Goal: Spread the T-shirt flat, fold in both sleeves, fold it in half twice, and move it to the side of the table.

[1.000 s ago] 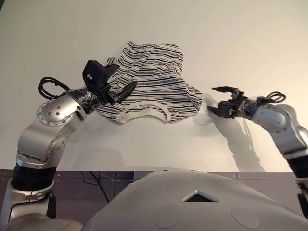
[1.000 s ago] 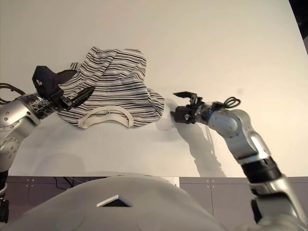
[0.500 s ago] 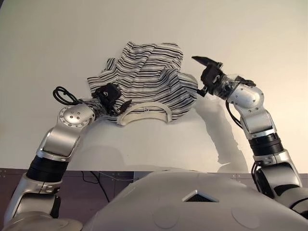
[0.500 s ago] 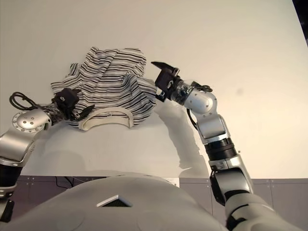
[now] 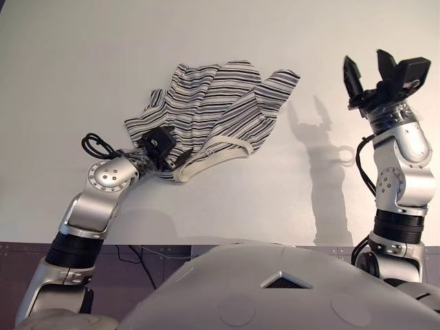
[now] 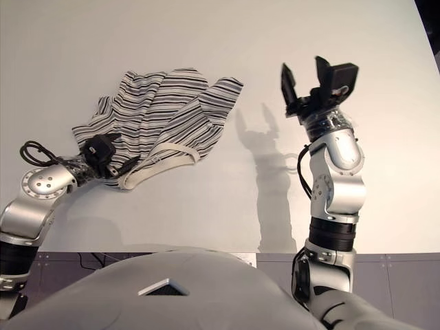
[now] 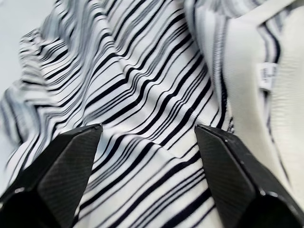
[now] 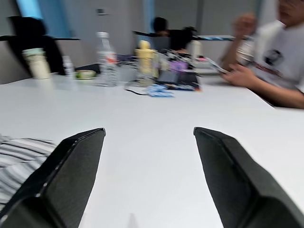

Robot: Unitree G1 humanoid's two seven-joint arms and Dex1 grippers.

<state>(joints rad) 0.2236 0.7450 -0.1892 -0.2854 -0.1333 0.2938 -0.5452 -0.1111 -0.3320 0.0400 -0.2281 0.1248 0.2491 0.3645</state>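
**Head views:** T-shirt (image 5: 213, 103) is seen crumpled, centre-left on table (image 5: 82, 55). Left gripper (image 5: 180, 158) is set at its collar (image 5: 220, 148). Right gripper (image 5: 364, 63) is held aloft, spread wide, empty.
**L. wrist:** jaws wide over the striped cloth, nothing pinched.
**R. wrist:** jaws wide above the table.
Fabric is judged light, limp and apt to bunch; best taken at shoulders or hem corners.

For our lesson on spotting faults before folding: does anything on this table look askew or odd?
The T-shirt lies crumpled in a skewed heap, folds overlapping, not flat. The left gripper sits open over its collar end; the right gripper is open, raised and empty.
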